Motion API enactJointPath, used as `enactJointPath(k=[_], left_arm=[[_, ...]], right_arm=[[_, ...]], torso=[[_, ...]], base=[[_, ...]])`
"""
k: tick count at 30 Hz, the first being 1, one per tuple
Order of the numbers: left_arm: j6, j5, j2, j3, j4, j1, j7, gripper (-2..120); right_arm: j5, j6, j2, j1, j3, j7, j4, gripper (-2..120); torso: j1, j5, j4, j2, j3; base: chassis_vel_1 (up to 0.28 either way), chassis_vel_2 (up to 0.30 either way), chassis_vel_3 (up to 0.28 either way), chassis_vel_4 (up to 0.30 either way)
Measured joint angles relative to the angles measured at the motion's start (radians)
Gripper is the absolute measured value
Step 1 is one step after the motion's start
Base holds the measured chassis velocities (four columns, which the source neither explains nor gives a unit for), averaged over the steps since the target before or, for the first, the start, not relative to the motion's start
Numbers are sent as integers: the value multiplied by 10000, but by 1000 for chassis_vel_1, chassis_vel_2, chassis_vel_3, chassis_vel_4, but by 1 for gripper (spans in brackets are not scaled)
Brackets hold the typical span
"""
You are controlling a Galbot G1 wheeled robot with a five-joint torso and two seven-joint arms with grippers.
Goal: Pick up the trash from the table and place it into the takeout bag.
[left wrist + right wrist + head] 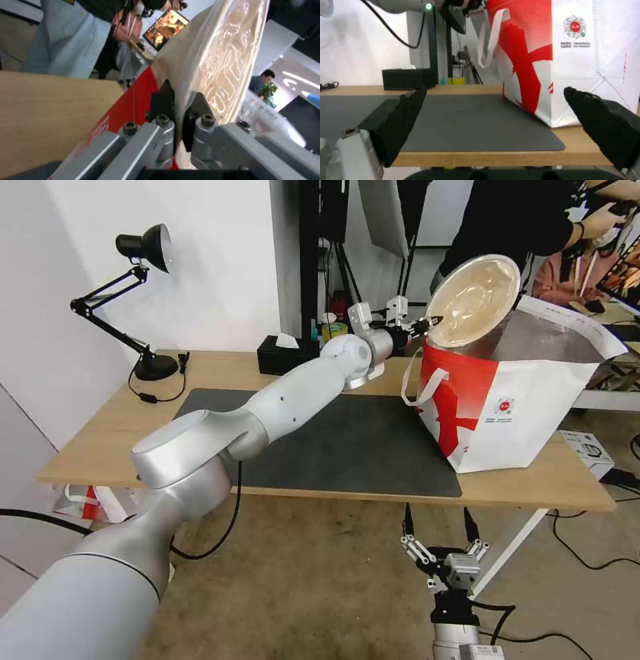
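In the upper right of the head view, the left hand [427, 322] grips the rim of the beige round disposable bowl [475, 300], tilted on edge over the open mouth of the white and red foil-lined takeout bag [527, 413] on the light-wood bench [100, 433]. To do this well, I would carry the bowl further over the silver lining and lower it before letting go, since dropped at the lip it could tip back out. The right hand [443, 553] hangs spread open low at the bottom right, in front of the bench.

Beige bowl [475, 300] tilted on edge, rim pinched in the left gripper [430, 322], above the bag's mouth. White-and-red bag [527, 407] stands open on the table [93, 440], just beyond that gripper.
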Motion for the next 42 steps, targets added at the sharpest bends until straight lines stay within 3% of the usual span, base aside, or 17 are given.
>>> enactJointPath(k=[10, 18, 26, 42], left_arm=[[-35, 141, 0, 464, 111, 32, 299, 1], [-66, 466, 0, 1188, 304, 77, 1017, 1], [-135, 1052, 1, 1345, 547, 9, 1704, 1], [-147, 1198, 1, 820, 670, -264, 1599, 55]], right_arm=[[0, 0, 0, 0, 0, 0, 0, 100], [0, 0, 0, 0, 0, 0, 0, 100], [0, 0, 0, 0, 0, 0, 0, 100], [0, 0, 0, 0, 0, 0, 0, 100]], torso=[[0, 0, 0, 0, -1], [-1, -1, -1, 0, -1], [0, -1, 1, 0, 0], [0, 1, 1, 0, 1]], base=[[0, 0, 0, 0], [0, 0, 0, 0], [0, 0, 0, 0], [0, 0, 0, 0]])
